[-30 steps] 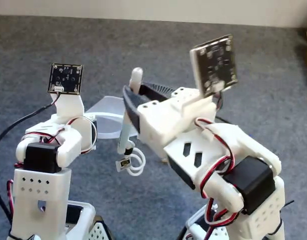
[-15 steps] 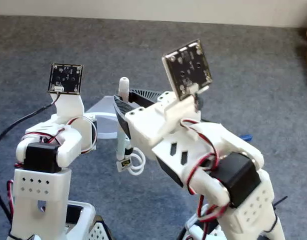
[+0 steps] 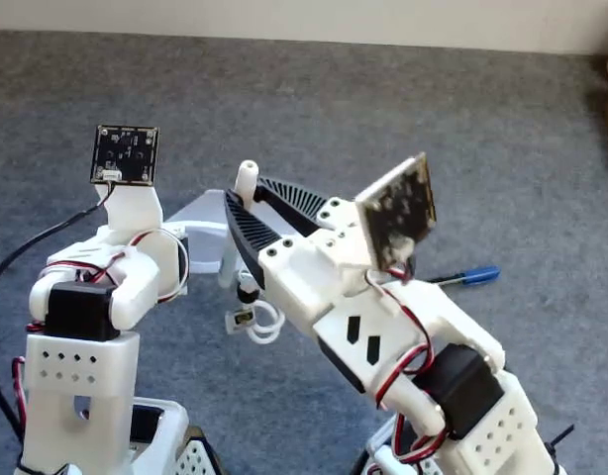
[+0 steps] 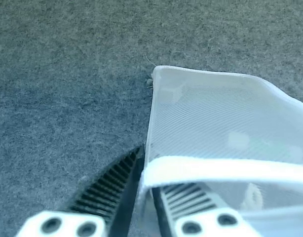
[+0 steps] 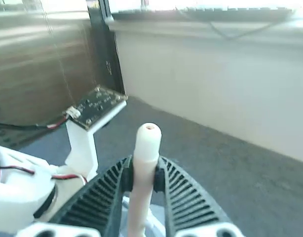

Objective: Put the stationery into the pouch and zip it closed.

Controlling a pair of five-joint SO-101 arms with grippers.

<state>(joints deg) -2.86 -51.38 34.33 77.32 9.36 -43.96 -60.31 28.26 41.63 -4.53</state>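
Note:
My left gripper [image 4: 145, 180] is shut on the rim of the translucent white mesh pouch [image 4: 215, 118] and holds that edge up off the carpet. In the high view the pouch [image 3: 203, 210] lies between the two arms. My right gripper [image 3: 247, 193] is shut on a white pen [image 3: 247, 176], which stands nearly upright beside the pouch. The right wrist view has the pen [image 5: 147, 140] clamped between the black ribbed fingers [image 5: 104, 190]. A blue pen [image 3: 467, 276] lies on the carpet to the right of the right arm.
Grey carpet [image 3: 314, 109] covers the whole work surface. A white cord loop with a small tag [image 3: 256, 322] lies below the white pen. The left arm's camera board [image 3: 125, 155] stands high at the left. A pale wall runs along the back.
The right arm has swung left and dropped lower, its camera board tipping down to the right. The white pen it holds moved left toward the pouch. The blue pen came into view.

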